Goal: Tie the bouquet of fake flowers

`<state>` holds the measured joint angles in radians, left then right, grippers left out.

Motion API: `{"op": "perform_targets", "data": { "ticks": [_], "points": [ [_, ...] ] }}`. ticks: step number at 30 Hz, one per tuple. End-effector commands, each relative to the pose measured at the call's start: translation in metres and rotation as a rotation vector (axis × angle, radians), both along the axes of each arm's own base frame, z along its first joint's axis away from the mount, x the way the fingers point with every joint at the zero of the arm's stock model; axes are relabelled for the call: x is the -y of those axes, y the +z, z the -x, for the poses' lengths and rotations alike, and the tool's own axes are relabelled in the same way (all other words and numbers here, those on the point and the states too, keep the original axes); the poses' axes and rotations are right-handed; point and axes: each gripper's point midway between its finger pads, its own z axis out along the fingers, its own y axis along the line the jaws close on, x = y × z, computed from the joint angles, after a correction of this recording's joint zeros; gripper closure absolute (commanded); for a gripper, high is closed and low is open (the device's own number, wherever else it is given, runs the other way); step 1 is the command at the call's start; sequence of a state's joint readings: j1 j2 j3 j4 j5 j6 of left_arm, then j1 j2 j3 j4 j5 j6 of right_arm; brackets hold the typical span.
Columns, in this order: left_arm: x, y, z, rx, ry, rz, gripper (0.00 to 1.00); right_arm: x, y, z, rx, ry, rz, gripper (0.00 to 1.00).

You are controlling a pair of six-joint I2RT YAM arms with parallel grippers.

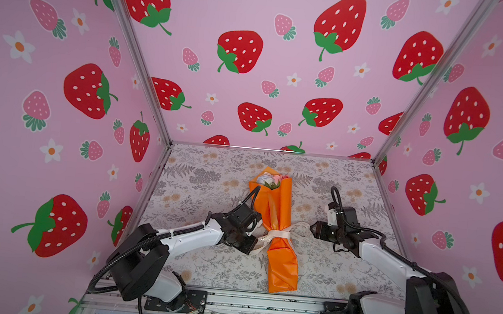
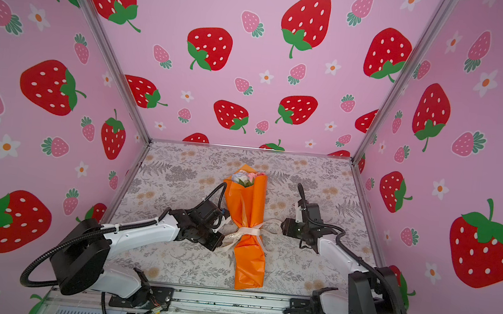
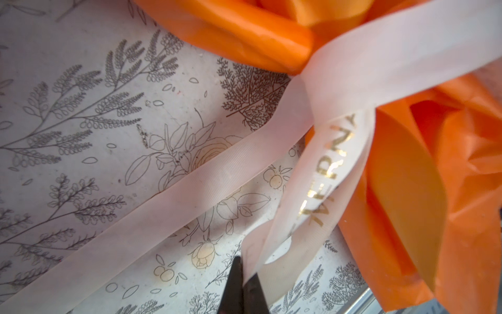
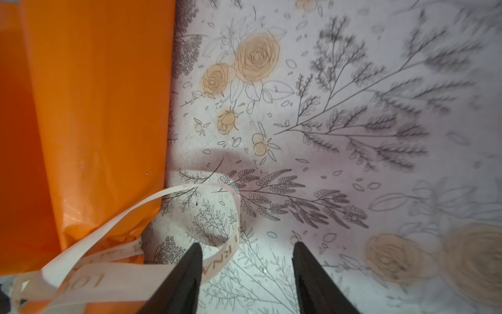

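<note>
top views: in both top views the bouquet [image 1: 279, 210] lies flat near the middle of the table [image 1: 203, 187], flowers [image 1: 270, 179] toward the back wall, folded end toward the front edge; a cream ribbon [image 1: 280, 234] is wrapped round the pinched waist of the orange paper [image 1: 283, 271]; the left gripper [image 1: 253, 245] sits just beside the waist on the left, at a ribbon tail; the right gripper [image 1: 314, 228] sits on the right, apart from the paper, with a loose ribbon loop between the two; a top view shows the same layout: bouquet [image 2: 247, 204], ribbon [image 2: 247, 232], left gripper [image 2: 220, 242], right gripper [image 2: 284, 225].

left wrist view: the left gripper [image 3: 244, 274] has its jaws pressed together, pinching a ribbon [image 3: 320, 185] strand with gold lettering; that strand runs up to the crossing at the waist; a second strand lies flat across the table [image 3: 81, 114]; the orange paper [image 3: 407, 174] bunches on both sides of the crossing.

right wrist view: the right gripper [image 4: 247, 252] has its jaws set wide, holding nothing; a curled ribbon [image 4: 231, 214] loop rests on the table [image 4: 353, 108], passing one of the fingers [image 4: 187, 274]; contact there cannot be told; the orange paper [image 4: 95, 108] lies just beside the loop.
</note>
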<state>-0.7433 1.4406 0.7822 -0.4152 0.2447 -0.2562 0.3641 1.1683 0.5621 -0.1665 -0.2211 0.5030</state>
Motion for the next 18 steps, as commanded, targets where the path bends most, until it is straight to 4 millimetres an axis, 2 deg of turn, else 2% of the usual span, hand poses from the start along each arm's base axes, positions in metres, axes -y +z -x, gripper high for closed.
{"op": "perform_targets", "data": {
  "ticks": [1,3,5,9,16,18],
  "points": [
    [0.013,0.017,-0.006,0.018,-0.004,0.066,1.00,-0.009,0.033,0.017,0.023,0.034,-0.085,0.35],
    [0.014,0.017,-0.007,0.018,-0.002,0.069,1.00,-0.028,0.044,0.037,0.013,0.109,-0.174,0.36],
    [0.014,0.018,-0.007,0.017,-0.001,0.068,1.00,-0.051,0.050,0.057,0.005,0.196,-0.234,0.42],
    [0.015,0.018,-0.008,0.015,-0.002,0.068,1.00,-0.089,0.047,0.087,-0.026,0.310,-0.249,0.44],
    [0.016,0.019,-0.008,0.011,-0.003,0.074,1.00,-0.096,0.013,0.089,-0.061,0.323,-0.034,0.48],
    [0.016,0.019,-0.007,0.012,-0.003,0.076,1.00,-0.099,0.007,0.091,-0.073,0.343,-0.014,0.60]
  ]
}}
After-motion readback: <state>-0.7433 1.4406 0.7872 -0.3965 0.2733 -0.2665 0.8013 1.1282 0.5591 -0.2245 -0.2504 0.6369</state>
